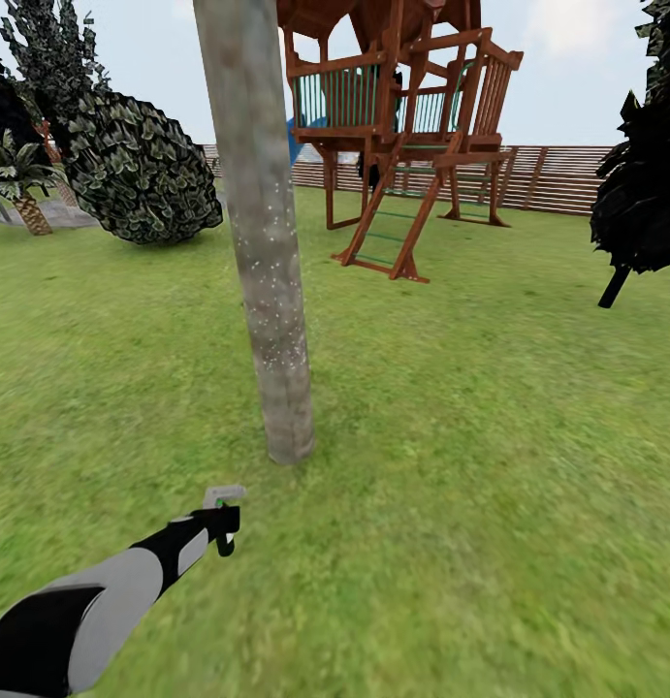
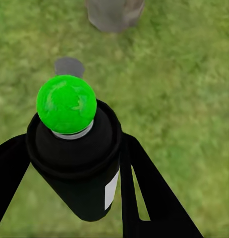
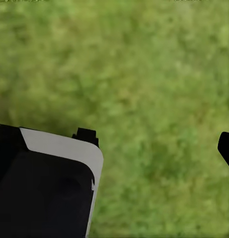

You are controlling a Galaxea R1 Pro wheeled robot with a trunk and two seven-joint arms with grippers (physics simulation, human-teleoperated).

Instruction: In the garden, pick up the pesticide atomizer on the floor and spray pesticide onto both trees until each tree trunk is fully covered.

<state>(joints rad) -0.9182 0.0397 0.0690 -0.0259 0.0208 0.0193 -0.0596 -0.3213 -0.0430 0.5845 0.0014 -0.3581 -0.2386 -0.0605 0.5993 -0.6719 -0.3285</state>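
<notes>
The spraying step is in hand. The left hand is closed around the black pesticide atomizer, its green nozzle cap aimed at the base of the tree trunk just ahead on the lawn. Pale specks dot the trunk's middle, probably spray. The play tower stands well behind the trunk. The next move likely calls for sweeping the nozzle over the unspeckled bark. The right hand is open.
</notes>
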